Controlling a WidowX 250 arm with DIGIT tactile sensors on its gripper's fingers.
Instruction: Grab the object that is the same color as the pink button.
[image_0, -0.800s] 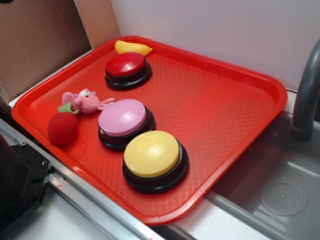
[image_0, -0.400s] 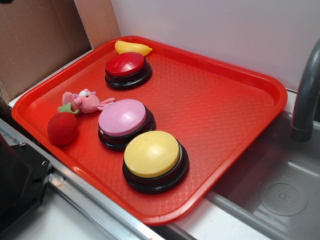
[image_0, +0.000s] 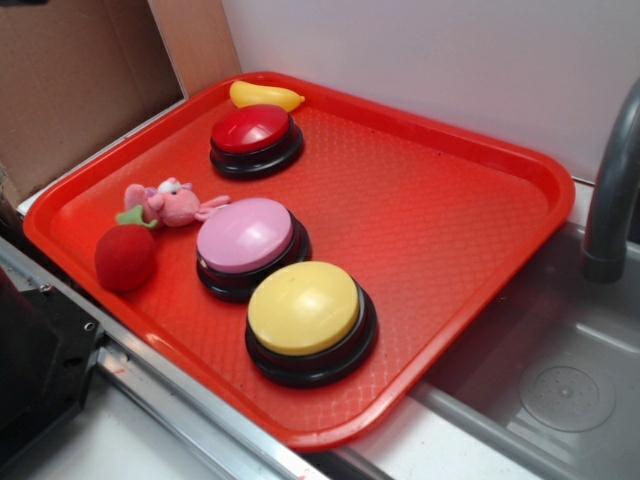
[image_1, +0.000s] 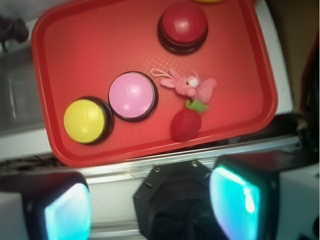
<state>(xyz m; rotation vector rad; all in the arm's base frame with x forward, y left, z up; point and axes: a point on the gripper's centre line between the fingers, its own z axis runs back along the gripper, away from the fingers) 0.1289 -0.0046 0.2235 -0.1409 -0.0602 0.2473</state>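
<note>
A red tray (image_0: 440, 200) carries a red button (image_0: 255, 138) near its far corner, with a yellow banana toy (image_0: 265, 96) just behind it. A yellow button (image_0: 308, 318) sits near the front edge and a red fuzzy ball (image_0: 125, 257) toward the left side. A metal sink (image_0: 560, 390) and grey faucet (image_0: 612, 190) lie right of the tray.
</note>
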